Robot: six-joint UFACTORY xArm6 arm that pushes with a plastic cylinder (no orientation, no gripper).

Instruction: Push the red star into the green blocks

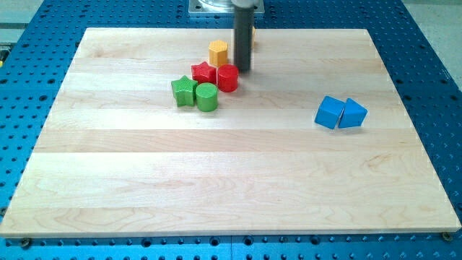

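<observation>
The red star lies on the wooden board, touching the green star at its lower left and the green cylinder just below it. A red cylinder sits against the red star's right side. My tip stands just right of and slightly above the red cylinder, close to it, to the right of the orange hexagonal block. The rod rises straight up to the view's top.
Two blue blocks sit side by side at the view's right. A yellow block peeks out behind the rod. The wooden board rests on a blue perforated table.
</observation>
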